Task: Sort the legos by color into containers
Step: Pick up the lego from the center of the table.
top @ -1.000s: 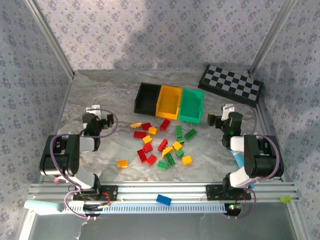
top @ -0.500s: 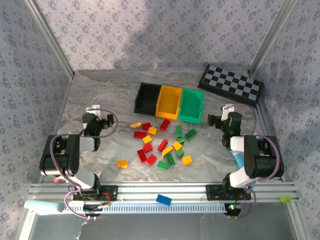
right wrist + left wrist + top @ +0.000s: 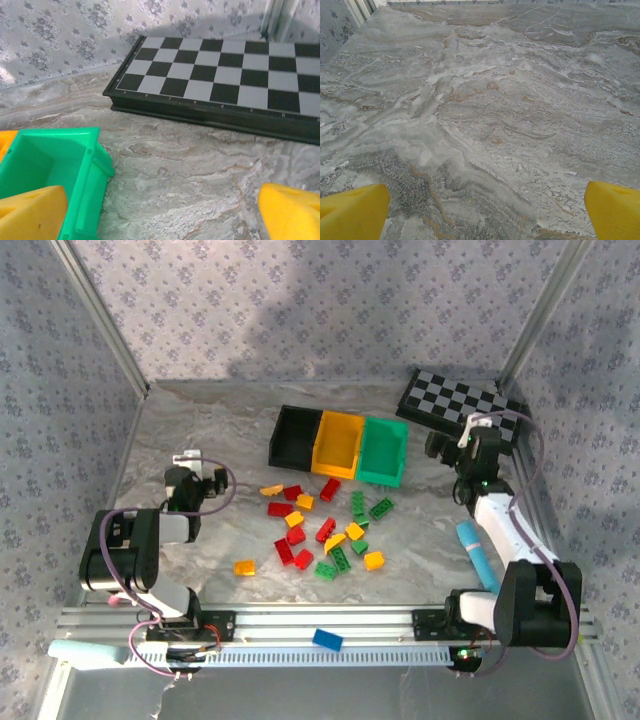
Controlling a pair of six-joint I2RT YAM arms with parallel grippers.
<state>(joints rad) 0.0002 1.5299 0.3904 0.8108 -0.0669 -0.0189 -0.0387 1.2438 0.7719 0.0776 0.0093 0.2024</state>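
Looking down from the top camera, you have three containers touching in one row: black bin point(image 3: 296, 436), yellow bin point(image 3: 340, 444) and green bin point(image 3: 384, 451). The row runs from 9 toward 3 o'clock with a slight slant. Each bin's long axis points roughly to 12 o'clock, open top up.

The legos point(image 3: 325, 530) lie loose on the marble tabletop point(image 3: 200, 420) at 6 o'clock of the bins. You can count about seven red, seven yellow-orange and six green, their long axes pointing all ways. One yellow-orange brick point(image 3: 245, 567) sits apart at 8 o'clock of the pile. One blue brick point(image 3: 327, 640) rests on the rail point(image 3: 400, 623) at 6 o'clock.

Your left gripper point(image 3: 205, 480) sits at 9 o'clock of the pile, released, its yellow pads point(image 3: 355, 210) spread wide over bare marble. Your right gripper point(image 3: 445, 447) hangs just at 3 o'clock of the green bin, also spread and holding nothing. Its wrist view shows that bin's corner point(image 3: 50, 160) beside one pad and one checkered board point(image 3: 220, 75) at 12 o'clock.
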